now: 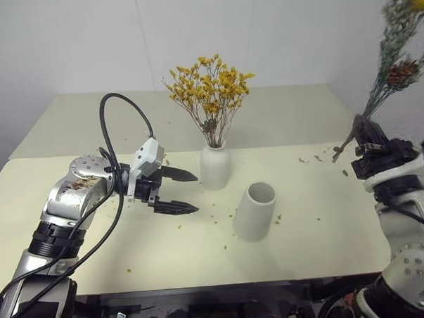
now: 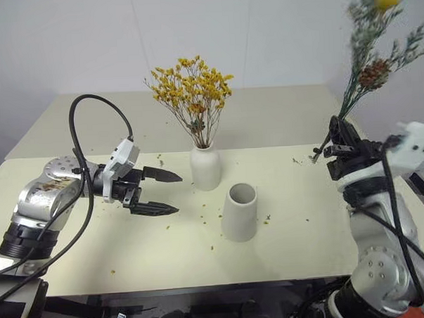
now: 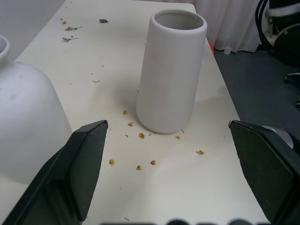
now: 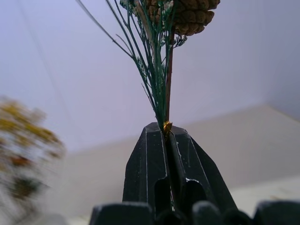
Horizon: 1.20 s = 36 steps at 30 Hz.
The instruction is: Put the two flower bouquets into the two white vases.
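Fingers, right gripper (image 2: pixel 340 136): pressed together on the stems of the grey-green bouquet (image 2: pixel 372 60), held upright above the bench's (image 1: pixel 327 217) right edge, stem ends poking out below the grip.

Fingers, left gripper (image 1: pixel 177 192): spread wide, holding nothing, hovering just left of the two vases and touching neither.

Item, yellow-orange bouquet (image 1: pixel 209 96): already standing in the bottle-shaped vase (image 1: pixel 214 166).

Item, cylinder vase (image 1: pixel 255 211): empty, upright, mouth open, just right of and nearer than the bottle vase.

Loose petals (image 3: pixel 141 136): scattered on the bench around both vases.

Handling note: likely step is carrying the grey-green bouquet over the cylinder vase. Keep stems vertical, centre them above the mouth, lower gently; a sideways knock could tip the vase.
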Available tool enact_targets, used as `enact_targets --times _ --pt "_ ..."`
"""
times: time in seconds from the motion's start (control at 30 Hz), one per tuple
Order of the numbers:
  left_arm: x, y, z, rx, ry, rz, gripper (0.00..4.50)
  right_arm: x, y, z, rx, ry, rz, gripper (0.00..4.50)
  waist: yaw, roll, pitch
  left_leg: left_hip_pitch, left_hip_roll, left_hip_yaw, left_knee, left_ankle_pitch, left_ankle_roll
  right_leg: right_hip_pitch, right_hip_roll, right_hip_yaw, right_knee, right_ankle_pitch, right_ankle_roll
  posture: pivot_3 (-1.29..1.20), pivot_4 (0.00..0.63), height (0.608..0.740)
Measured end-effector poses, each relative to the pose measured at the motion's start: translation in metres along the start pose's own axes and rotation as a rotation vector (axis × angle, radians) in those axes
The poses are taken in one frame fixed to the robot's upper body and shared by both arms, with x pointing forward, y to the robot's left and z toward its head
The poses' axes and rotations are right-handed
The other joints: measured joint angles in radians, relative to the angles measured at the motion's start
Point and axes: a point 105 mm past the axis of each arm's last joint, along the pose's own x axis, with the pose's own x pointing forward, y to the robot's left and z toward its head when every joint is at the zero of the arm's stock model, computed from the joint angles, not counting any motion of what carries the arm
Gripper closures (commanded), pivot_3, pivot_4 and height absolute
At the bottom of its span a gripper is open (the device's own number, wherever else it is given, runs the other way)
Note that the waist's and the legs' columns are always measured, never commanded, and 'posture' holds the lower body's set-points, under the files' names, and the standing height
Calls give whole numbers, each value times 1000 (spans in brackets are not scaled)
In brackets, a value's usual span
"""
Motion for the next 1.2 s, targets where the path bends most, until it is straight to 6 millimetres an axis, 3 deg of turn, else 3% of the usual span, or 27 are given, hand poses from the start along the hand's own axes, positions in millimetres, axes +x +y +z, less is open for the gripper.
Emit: enact_targets --times 0.17,0.4,0.67,1.17,1.2 --pt "-2 2 2 1 -2 -7 0 -10 40 4 67 -51 203 4448 -4 0 0 3 0 0 0 0 0 2 1 1 0 -2 3 0 150 740" --pt "-5 0 5 -7 -32 -19 0 -19 88 -23 128 42 493 4448 -3 0 0 4 1 0 0 0 0 2 1 1 0 -2 3 0 150 740" --pt "-7 -5 10 7 -58 -10 0 -10 79 -47 118 93 499 4448 0 0 0 3 1 0 0 0 0 2 1 1 0 -2 3 0 150 740" --pt "-11 -6 12 17 -53 19 0 -27 83 -77 140 140 489 4448 0 0 0 4 1 0 0 0 0 2 1 1 0 -2 3 0 150 740" --pt "-11 -6 12 17 -52 20 0 -28 83 -77 131 133 489 4205 0 0 0 4 1 0 0 0 0 2 1 1 0 -2 3 0 150 740"
